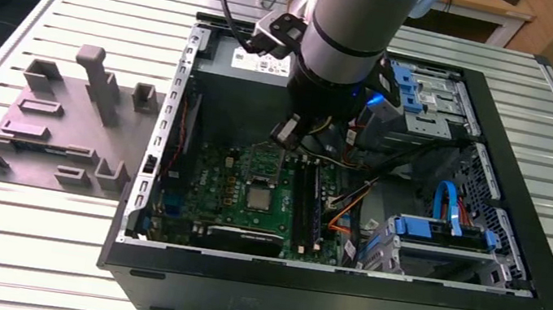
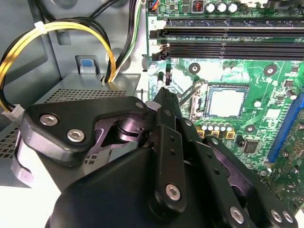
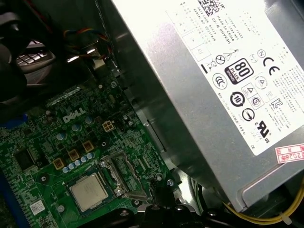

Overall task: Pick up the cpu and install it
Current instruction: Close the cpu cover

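The cpu (image 2: 226, 102) sits flat in the motherboard (image 1: 249, 192) socket, its edges framed by the socket's rim. The gripper (image 2: 165, 97) hovers clenched and empty just beside the socket, inside the computer case (image 1: 343, 297), near the power supply (image 3: 213, 85).

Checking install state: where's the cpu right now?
The cpu sits in its socket on the green motherboard inside the open computer case, near the exterior view's centre. The gripper is beside it, not touching.
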